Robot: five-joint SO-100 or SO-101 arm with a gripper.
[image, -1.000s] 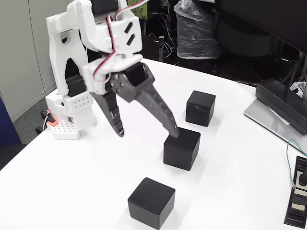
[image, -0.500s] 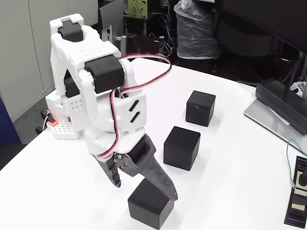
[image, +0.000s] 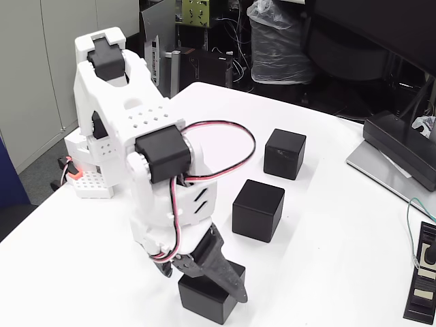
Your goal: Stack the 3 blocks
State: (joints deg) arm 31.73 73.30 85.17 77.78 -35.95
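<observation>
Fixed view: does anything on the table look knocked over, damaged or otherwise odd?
Nothing stands out. All three black cubes sit flat and apart: the far one, the middle one, and the near one, which the gripper straddles with its fingers.

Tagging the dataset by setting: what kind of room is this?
Likely an office or lab: a white table with a laptop at its edge, grey cabinets at left, and cabled electronics behind.
</observation>
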